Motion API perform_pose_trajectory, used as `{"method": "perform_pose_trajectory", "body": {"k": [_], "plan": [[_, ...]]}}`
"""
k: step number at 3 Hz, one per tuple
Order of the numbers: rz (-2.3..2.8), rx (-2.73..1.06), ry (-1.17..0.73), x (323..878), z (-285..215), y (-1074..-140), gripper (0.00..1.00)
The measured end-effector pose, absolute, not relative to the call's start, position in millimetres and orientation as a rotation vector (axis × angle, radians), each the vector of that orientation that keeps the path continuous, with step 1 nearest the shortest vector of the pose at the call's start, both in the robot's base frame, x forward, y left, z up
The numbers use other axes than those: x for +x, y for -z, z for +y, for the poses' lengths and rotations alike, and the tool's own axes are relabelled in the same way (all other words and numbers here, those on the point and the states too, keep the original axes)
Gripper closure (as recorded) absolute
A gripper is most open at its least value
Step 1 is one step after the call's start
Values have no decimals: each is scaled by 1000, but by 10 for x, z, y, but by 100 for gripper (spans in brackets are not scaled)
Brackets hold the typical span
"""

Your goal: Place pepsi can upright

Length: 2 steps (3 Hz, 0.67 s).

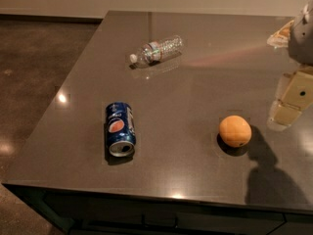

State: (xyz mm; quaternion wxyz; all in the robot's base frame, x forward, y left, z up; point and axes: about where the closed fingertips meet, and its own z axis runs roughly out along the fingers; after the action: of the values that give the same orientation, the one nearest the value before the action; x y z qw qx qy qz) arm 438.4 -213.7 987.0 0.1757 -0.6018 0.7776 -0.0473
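Item 1. Pepsi can [120, 129]: dark blue, lying on its side on the near left part of the desk [195, 82]. Its long axis runs roughly near to far. The silver top end faces the near edge and the round logo faces upward. It touches nothing else.

Item 2. Water bottle [156, 50]: clear plastic, on its side toward the far side of the desk, white cap pointing left. Well apart from the can.

Item 3. Orange [235, 130]: resting on the near right part of the desk, well to the right of the can.

Item 4. Claw [288, 106]: pale cream, at the right edge of the view, just right of the orange and apart from it, far from the can. It is cut off by the frame, but it stands wide open. Nothing shows held in the visible part.

Item 5. Shadow [266, 177]: dark patch on the desk, near and right of the orange.

Item 6. Pale object [279, 34]: far right, partly hidden, the claw's other finger.

Item 7. Floor [34, 67]: brown, glossy, left of the desk.
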Motion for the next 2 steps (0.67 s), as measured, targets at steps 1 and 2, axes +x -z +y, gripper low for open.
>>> {"method": "perform_pose_trajectory", "body": {"k": [1,2], "plan": [[2202,-1705,134,4384,-2137,-9870,0],[2133,-1759,111,4482,-1973,-9901,0]]}}
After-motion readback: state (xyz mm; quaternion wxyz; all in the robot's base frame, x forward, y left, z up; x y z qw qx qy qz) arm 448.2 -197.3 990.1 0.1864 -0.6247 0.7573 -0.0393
